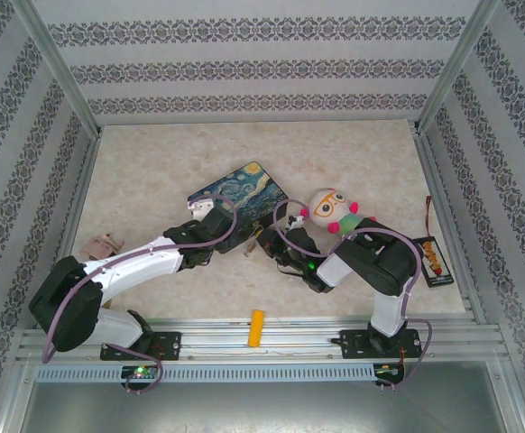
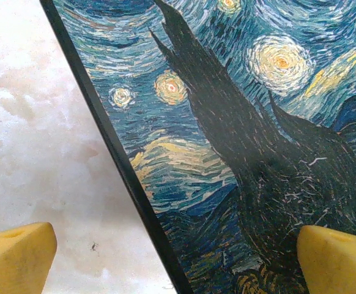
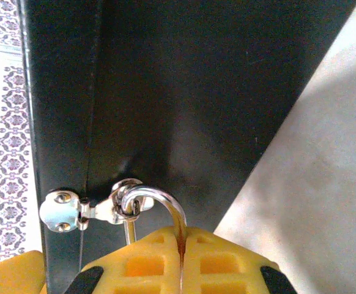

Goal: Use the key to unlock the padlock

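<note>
1. Tin (image 1: 242,192) with a starry-night lid lies mid-table in the overhead view. Its lid is down, so whatever is inside is hidden. Both arms reach to its near edge, the left gripper (image 1: 234,236) at the near-left corner and the right gripper (image 1: 268,244) just beside it at the front wall. A plush toy (image 1: 333,209) sits right of the tin, and an orange-yellow block (image 1: 257,327) lies near the arm bases. The padlock and key are too small to pick out from here.
2. In the left wrist view the yellow fingertips (image 2: 16,257) are spread as wide as they go and hold nothing. One hangs over bare table (image 2: 37,122) and the other over the painted lid, with the tin's dark edge running between them.
3. In the right wrist view the pads (image 3: 147,266) are pressed tight together.
   - The padlock's silvery shackle (image 3: 159,197) arches just above them, threaded through the ring of the tin's hasp (image 3: 60,210).
   - One shackle leg runs into the seam between the pads, so they appear to pinch the padlock.
   - The padlock's body is hidden behind the fingers.
4. The step in hand looks like steadying the padlock at the hasp, and unlocking seems not yet done. The next move calls for the free left gripper to make a fine pinch on the key and line it up with the keyhole while the right holds firm.
</note>
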`<state>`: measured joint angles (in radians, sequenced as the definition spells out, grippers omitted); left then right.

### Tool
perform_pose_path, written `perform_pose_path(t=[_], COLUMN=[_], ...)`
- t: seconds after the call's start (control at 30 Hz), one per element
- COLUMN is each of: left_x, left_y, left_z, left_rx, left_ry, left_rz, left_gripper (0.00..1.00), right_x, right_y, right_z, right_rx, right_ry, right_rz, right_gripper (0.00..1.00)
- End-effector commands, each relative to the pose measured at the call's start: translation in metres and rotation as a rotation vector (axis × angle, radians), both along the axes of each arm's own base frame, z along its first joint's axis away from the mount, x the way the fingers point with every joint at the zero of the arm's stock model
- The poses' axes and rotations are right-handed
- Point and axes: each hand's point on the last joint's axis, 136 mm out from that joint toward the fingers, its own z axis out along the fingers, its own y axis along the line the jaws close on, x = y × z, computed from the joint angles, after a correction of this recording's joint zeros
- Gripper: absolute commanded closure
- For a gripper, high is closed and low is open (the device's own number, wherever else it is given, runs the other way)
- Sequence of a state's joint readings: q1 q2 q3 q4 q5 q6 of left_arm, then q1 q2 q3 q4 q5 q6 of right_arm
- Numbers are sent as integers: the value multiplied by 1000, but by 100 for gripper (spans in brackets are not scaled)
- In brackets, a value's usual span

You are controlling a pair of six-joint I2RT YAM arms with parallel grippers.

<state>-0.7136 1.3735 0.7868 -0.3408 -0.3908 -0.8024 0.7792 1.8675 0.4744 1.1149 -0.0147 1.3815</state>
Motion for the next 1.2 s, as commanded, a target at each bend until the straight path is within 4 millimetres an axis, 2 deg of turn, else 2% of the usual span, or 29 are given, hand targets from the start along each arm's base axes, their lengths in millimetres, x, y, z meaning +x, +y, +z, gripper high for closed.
perform_pose_path(t=[0.0,0.27,0.5,0.77,1.17], left_x=[-32,-33,-34,-35,-36], left_y=[49,55,50,51,52], left_z=[-39,-38,-43,-46,-48], left_rx=[188,172,135,140,121], left_ry=[139,129,135,144,145], left_rz=[60,74,66,70,77], left_gripper=[1,2,2,3,3], right_x=[15,23,31,28,29], right_y=[-16,-19,-14,-33,-35], right_z=[2,5,9,14,13], right_rx=[11,41,113,89,79], right_ry=[-25,-41,-60,-98,-107], right_rz=[-86,-123,-156,-216,-214], right_gripper=[100,100,100,100,100])
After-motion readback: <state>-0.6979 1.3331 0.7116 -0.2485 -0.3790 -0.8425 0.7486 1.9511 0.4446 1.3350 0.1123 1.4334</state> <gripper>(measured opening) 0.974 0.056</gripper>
